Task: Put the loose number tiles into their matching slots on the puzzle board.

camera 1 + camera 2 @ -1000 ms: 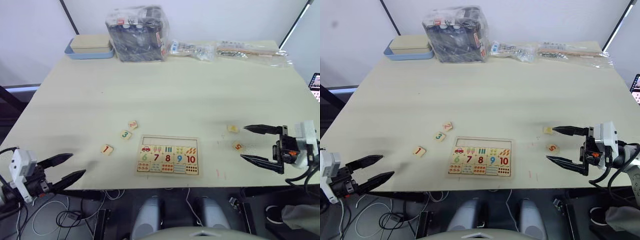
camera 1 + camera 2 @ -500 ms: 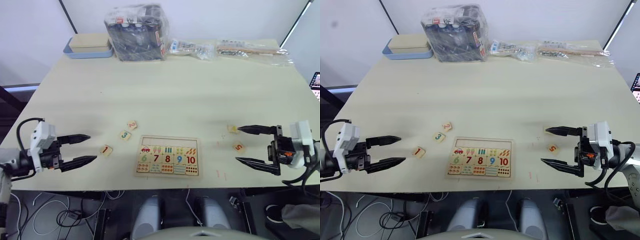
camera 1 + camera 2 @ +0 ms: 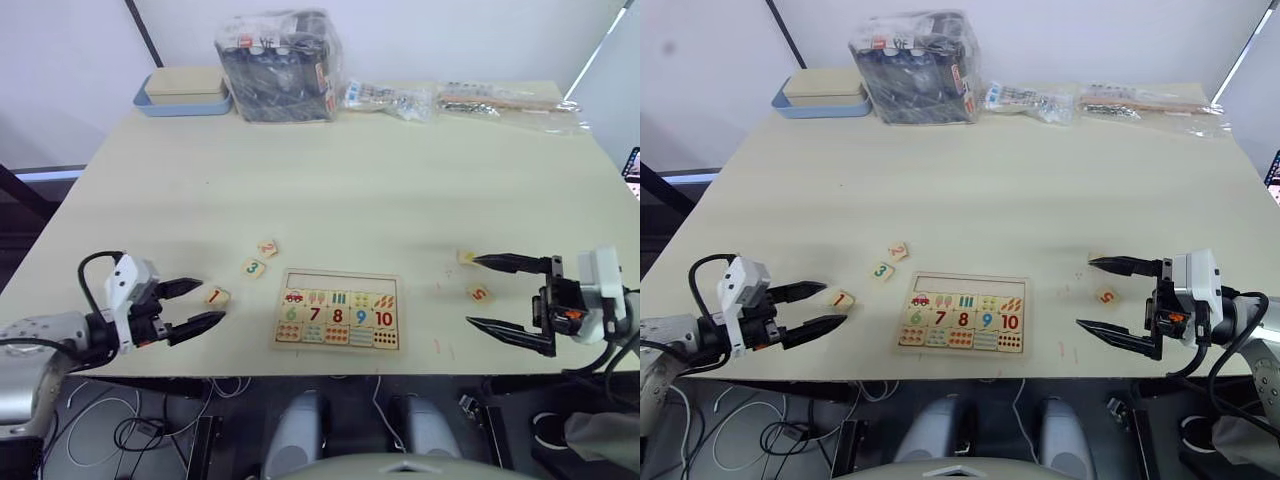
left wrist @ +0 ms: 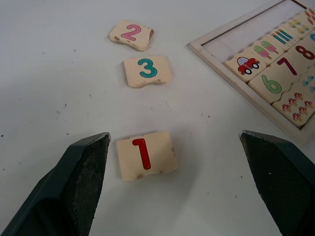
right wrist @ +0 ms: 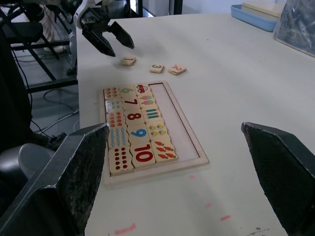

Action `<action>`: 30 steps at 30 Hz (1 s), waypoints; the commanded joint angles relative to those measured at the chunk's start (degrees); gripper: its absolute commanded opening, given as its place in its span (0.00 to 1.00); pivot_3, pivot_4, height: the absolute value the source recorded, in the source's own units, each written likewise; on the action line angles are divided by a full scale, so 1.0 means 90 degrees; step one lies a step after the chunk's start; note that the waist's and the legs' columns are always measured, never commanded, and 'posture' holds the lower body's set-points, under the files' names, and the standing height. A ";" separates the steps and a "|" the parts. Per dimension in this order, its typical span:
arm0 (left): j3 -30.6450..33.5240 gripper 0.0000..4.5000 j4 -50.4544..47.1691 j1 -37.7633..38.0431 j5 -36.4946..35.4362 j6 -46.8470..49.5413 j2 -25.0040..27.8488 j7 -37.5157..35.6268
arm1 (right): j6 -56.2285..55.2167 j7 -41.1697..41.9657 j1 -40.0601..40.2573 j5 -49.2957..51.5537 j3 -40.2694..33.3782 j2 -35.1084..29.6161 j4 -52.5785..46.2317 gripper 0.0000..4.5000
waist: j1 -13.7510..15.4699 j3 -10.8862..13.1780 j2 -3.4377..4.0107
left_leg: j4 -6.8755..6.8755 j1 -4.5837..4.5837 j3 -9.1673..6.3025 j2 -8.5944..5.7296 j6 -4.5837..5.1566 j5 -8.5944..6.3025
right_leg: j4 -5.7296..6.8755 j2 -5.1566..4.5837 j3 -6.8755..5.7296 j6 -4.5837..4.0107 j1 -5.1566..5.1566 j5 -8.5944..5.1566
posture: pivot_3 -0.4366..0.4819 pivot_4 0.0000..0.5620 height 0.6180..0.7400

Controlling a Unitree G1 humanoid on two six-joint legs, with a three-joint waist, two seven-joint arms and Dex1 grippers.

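Observation:
The puzzle board (image 3: pixel 340 280) lies near the table's front edge, its top row bare and its squares 6 to 10 filled. To its left lie three loose number tiles: 1 (image 3: pixel 215 296), 3 (image 3: pixel 253 268) and 2 (image 3: pixel 267 248). My left gripper (image 3: pixel 213 300) is open, one fingertip on each side of tile 1 (image 4: pixel 145 154). Right of the board lie tile 5 (image 3: pixel 479 293) and another tile (image 3: pixel 466 257) whose digit I cannot read. My right gripper (image 3: pixel 471 291) is open wide, with tile 5 just inside its span.
At the back of the table stand a clear bag of dark boxes (image 3: pixel 278 65), a blue tray with a pale lid (image 3: pixel 185 92) and several plastic packets (image 3: pixel 500 102). The front table edge runs just below the board.
My left gripper has come in from off the table's front left corner to the right, up to tile 1. The right gripper has edged left, its tips now past tile 5.

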 commanded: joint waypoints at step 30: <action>-0.0323 0.38 -0.2088 0.0600 0.0204 0.1951 -0.1280 0.3138 | -0.0396 0.0224 -0.0081 -0.0052 -0.0114 0.0067 0.0115 1.00 | 0.0008 -0.0001 0.0001 | 0.0000 0.0006 0.0001 -0.0002 0.0000 0.0000 | -0.0004 0.0004 0.0006 -0.0002 0.0006 0.0001 | 0.48 0.27 1.00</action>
